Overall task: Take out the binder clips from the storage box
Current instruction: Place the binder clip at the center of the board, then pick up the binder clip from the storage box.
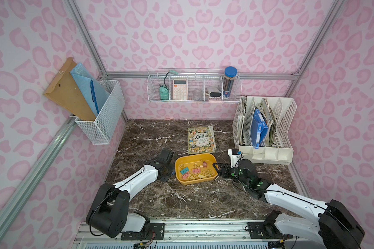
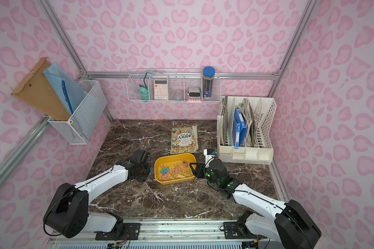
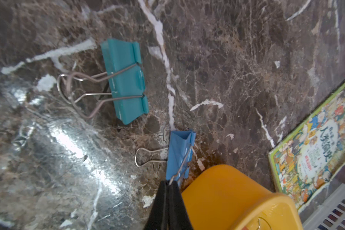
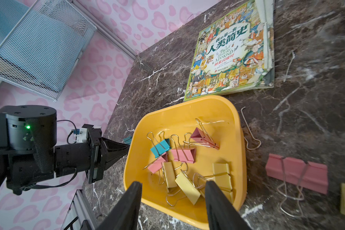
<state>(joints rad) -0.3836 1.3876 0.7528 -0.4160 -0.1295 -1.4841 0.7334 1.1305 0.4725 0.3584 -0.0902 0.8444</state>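
Since the binder clips (image 4: 182, 155) look light, stiff and slick, grab wire handles: left gripper (image 3: 168, 186) pinches blue clip (image 3: 179, 153) so, right gripper (image 4: 173, 182) sits half-open, empty.

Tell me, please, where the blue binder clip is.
In the left wrist view, the blue clip is outside the yellow tray, on the robot's left side, its wire handle pinched in the left gripper, beside a teal clip on the table.

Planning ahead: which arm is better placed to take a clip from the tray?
Right. The right tool is open at the yellow tray rim, facing yellow binder clips; the left tool grips a blue binder clip outside.
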